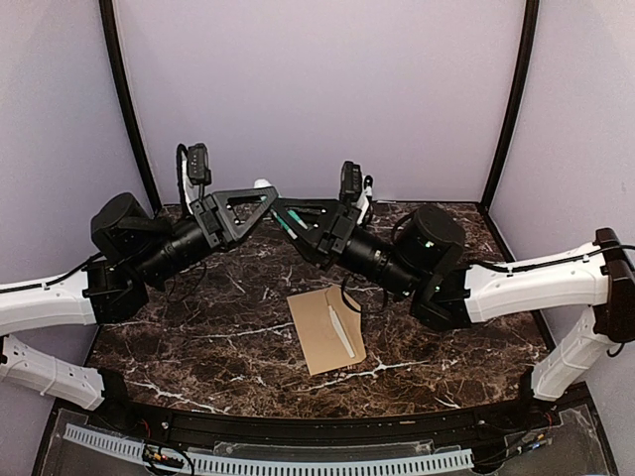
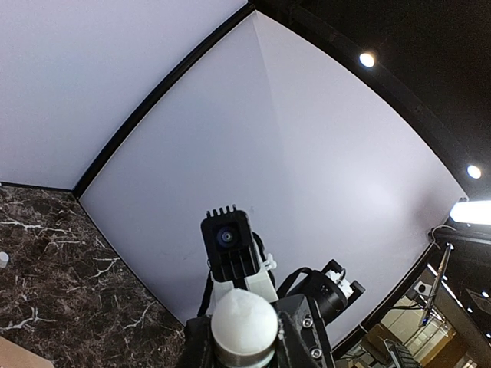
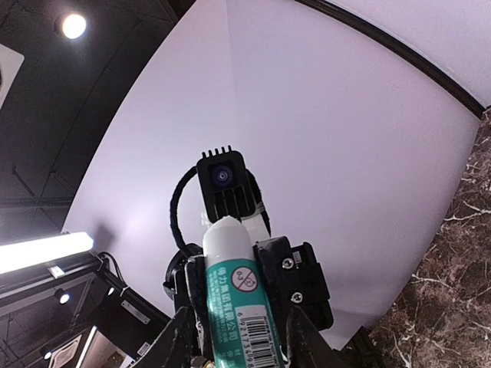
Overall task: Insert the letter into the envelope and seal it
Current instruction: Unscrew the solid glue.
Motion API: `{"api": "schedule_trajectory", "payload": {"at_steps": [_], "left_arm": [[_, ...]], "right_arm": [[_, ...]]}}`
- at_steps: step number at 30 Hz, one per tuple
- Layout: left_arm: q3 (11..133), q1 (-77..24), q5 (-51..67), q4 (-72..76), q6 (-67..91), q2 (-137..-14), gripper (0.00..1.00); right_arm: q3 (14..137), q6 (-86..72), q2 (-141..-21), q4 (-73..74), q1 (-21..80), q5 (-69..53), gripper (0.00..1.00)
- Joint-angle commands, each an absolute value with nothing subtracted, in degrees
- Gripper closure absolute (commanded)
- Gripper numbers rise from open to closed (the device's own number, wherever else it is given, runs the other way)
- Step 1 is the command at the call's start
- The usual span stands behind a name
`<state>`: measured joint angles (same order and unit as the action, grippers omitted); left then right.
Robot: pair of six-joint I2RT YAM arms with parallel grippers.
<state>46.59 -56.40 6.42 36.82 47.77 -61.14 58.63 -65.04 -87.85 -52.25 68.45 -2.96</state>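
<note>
The brown envelope [image 1: 319,342] lies flat on the marble table [image 1: 198,337] between the arms, with a thin white strip [image 1: 340,330] lying on it. The letter is not in view. Both arms are raised above the table's back and meet tip to tip. My right gripper [image 1: 298,226] [image 3: 242,341] is closing on a green-labelled glue stick [image 3: 244,307] [image 1: 284,220]. My left gripper [image 1: 260,198] [image 2: 244,341] is shut on the stick's white end [image 2: 244,323] [image 3: 229,234]. A corner of the envelope [image 2: 14,357] shows in the left wrist view.
Pale walls with black corner posts [image 1: 127,99] close in the back and sides. A small white object [image 2: 3,260] sits on the marble at the left edge of the left wrist view. A cable duct [image 1: 268,458] runs along the near edge.
</note>
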Motion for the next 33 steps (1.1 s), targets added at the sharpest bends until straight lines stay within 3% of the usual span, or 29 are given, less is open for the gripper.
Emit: {"api": "schedule_trajectory", "payload": {"at_steps": [1,6,13,15,20,24,25,27,33], "left_arm": [[45.6,-56.2,6.2,38.8,46.7,-60.7,0.94],[44.8,-56.2,6.2,39.6,47.0,-60.7,0.94],[44.1,-56.2,6.8,38.5,47.1,-60.6,0.93],[44.1,-56.2,7.1,36.4,46.9,-60.4,0.86],[44.2,-56.2,7.8,31.6,46.2,-59.2,0.44],[44.4,-56.2,8.2,25.2,45.9,-57.6,0.28],[44.6,-56.2,8.7,22.7,46.0,-57.4,0.20],[46.3,-56.2,9.3,16.8,45.9,-57.1,0.15],[52.6,-56.0,9.0,-3.0,40.5,-58.2,0.13]], "right_arm": [[60.9,-66.2,-88.3,-56.7,68.1,-4.2,0.61],[60.9,-65.8,-88.2,-57.0,67.9,-3.5,0.62],[59.9,-63.7,-87.0,-56.0,67.9,-0.4,0.76],[58.4,-62.9,-85.9,-55.5,67.9,1.9,0.79],[55.4,-59.8,-81.9,-52.2,67.9,6.1,0.85],[54.3,-56.2,-77.7,-44.3,67.9,10.2,0.87],[54.0,-55.3,-76.4,-42.2,67.9,11.3,0.87],[53.4,-53.5,-73.8,-37.4,67.9,13.5,0.87],[52.8,-49.1,-65.5,-18.4,67.8,21.3,0.88]]}}
